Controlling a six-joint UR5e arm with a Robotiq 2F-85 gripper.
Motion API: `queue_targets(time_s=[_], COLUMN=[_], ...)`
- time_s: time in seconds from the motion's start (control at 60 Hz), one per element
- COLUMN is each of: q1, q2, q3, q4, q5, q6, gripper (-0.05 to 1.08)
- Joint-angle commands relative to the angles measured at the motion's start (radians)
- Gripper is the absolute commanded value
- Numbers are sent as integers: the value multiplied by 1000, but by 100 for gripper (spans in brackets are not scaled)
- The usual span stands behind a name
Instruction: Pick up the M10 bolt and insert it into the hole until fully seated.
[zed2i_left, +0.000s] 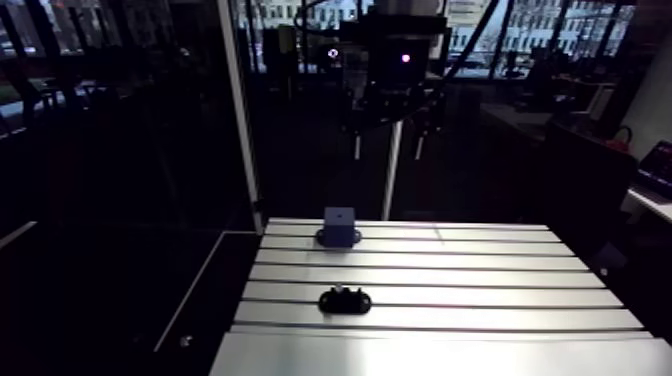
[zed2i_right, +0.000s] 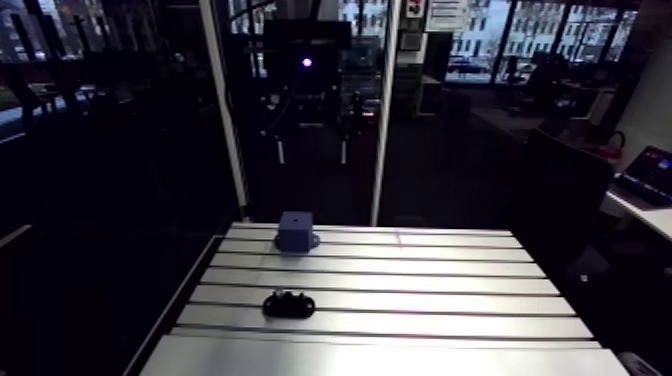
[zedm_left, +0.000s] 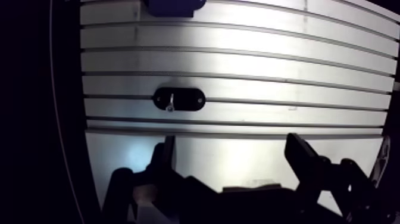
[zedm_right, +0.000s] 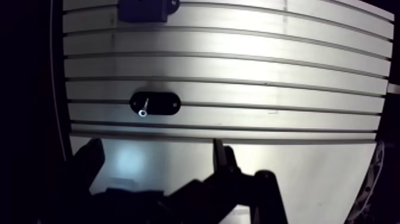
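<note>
Bolt (zedm_left: 171, 102) shows as a small bright piece in a black oval holder (zedm_left: 190, 99) on the slotted surface (zedm_left: 268, 59). It lies ahead of the end effector (zedm_left: 232, 164), whose fingers stand wide apart, holding nothing. Farther ahead, apart from the holder, sits a blue block (zedm_left: 172, 6).

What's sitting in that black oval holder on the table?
A small shiny bolt sits in the black oval holder, toward one end. Its lower part is hidden inside the holder, so its depth cannot be seen.
</note>
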Motion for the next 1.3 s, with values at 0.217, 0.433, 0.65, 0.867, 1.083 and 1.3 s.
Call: queue_targets(time_s=[0.217, 0.433, 0.65, 0.867, 1.083, 1.3], q1=[68, 91, 104, 107, 115, 135], q2=[-9, -10, -1, 8, 12, 33], q3=[181, 263, 325, 357, 392, 434], q4=[-183, -307, -398, -411, -439, -480], q5=[-10, -9, -9, -7, -7, -7], q6=[77, 87, 97, 100, 98, 86], gripper=[1, 1, 1, 1, 1, 1])
